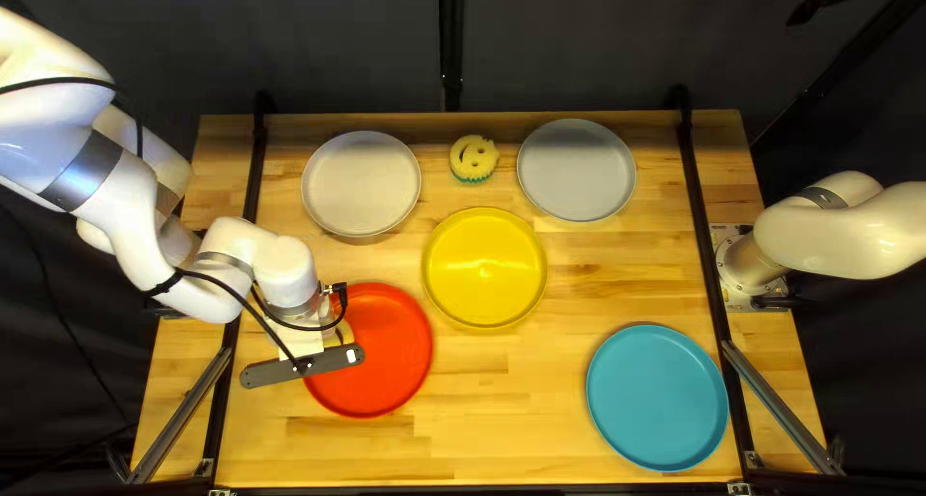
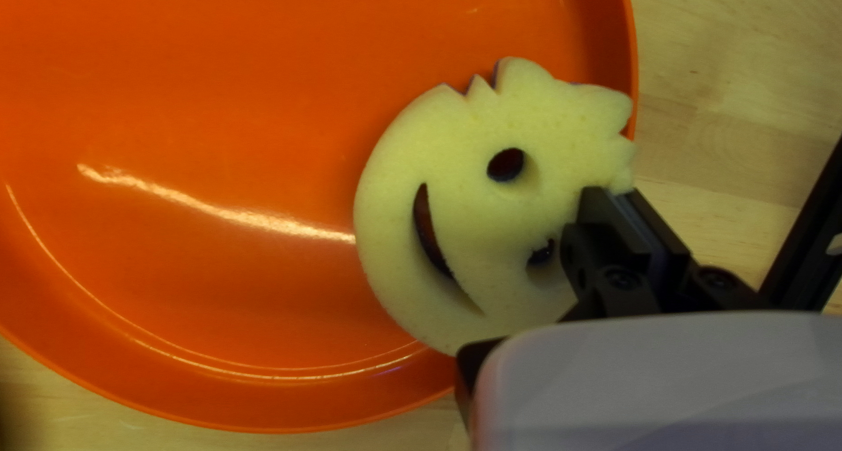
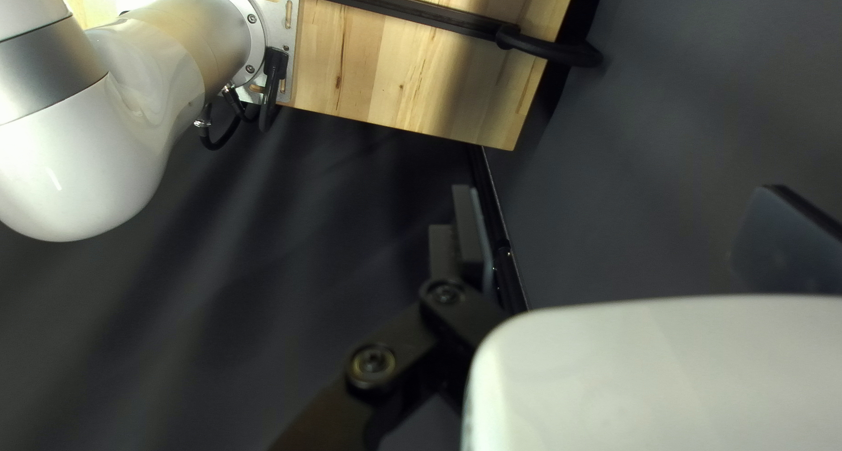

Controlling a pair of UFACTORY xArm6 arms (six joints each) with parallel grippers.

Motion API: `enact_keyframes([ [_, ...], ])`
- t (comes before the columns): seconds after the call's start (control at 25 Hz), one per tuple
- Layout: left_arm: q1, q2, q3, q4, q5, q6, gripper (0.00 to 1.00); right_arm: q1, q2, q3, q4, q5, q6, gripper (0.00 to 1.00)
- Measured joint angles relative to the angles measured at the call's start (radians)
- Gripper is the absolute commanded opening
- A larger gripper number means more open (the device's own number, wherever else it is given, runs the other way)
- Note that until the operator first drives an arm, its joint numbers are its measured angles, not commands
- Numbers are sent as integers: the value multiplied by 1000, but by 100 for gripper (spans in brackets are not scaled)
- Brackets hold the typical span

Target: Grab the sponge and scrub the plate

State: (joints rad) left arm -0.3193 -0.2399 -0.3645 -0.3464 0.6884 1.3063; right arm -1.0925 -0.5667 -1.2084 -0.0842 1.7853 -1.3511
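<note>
A smiling yellow sponge (image 2: 544, 109) hangs in the grip of the left pincer (image 1: 307, 342) over the left side of a red plate (image 1: 391, 361) on a pale wooden worktop (image 1: 502, 419). The pincer's two black fingers are drawn nearly together on the sponge's edge, beside one of its cut-out eyes; most of the face spreads out from them, broad side up, above the plate, with a scalloped part reaching the rim. Whether its underside touches the plate cannot be told.

The left arm (image 1: 121, 211) bends in from the left edge of the worktop. At right, the right arm (image 1: 863, 231) rises from its base, its right pincer (image 1: 820, 0) lifted beyond the far right corner, fingers parted wide and holding nothing, in front of dark curtain (image 3: 263, 284).

A yellow plate (image 1: 484, 269) sits at the centre of the worktop, near the right side of the red one. Along the far side, a second smiley sponge (image 1: 460, 156), yellow with a green lower edge, lies between a white plate (image 1: 361, 183), left, and a light gray plate (image 1: 577, 171), right. A blue plate (image 1: 657, 398) lies near the right front corner, just inside the black rail (image 1: 709, 255) that crosses that side.
</note>
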Motion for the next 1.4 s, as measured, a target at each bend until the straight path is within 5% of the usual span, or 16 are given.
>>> enact_keyframes([
  [0.36,72,92,-76,0,-22,103,0,0,0,0,0,0,0,100],
  [1.0,-156,204,-184,-43,-83,-37,0,0,0,0,0,0,0,100],
  [1.4,-159,124,-118,-28,-51,-75,0,0,0,0,0,0,0,100],
])
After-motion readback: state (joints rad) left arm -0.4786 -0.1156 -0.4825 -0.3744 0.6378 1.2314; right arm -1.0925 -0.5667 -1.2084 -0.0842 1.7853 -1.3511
